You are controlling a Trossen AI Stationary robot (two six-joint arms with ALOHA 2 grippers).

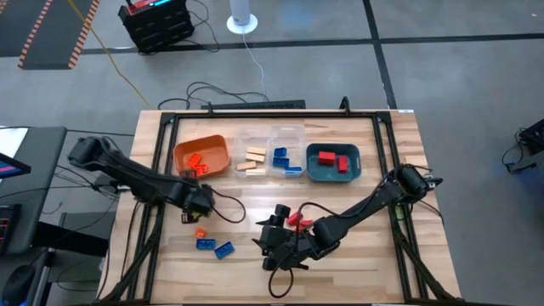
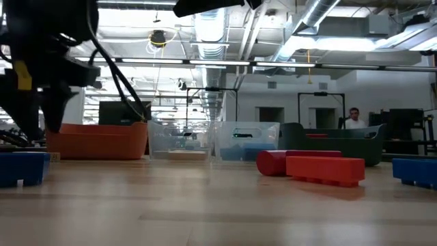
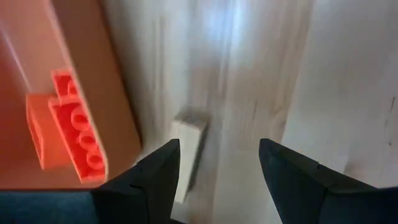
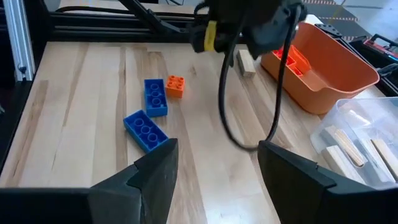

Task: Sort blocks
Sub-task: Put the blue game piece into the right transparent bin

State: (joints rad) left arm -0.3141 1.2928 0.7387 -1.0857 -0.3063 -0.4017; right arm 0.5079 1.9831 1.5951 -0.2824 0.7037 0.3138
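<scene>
My left gripper hangs open over the table just near of the orange tray, pointing steeply down. A tan block lies flat on the wood below it, beside one finger and next to the tray's wall; nothing is between the fingers. An orange block and two blue blocks lie near the front left. Red blocks lie mid-table. My right gripper stands open above the table's front middle, touching nothing.
Along the far side stand the orange tray with orange blocks, a clear tray with tan and blue blocks, and a teal tray with red blocks. A person shows far behind the table.
</scene>
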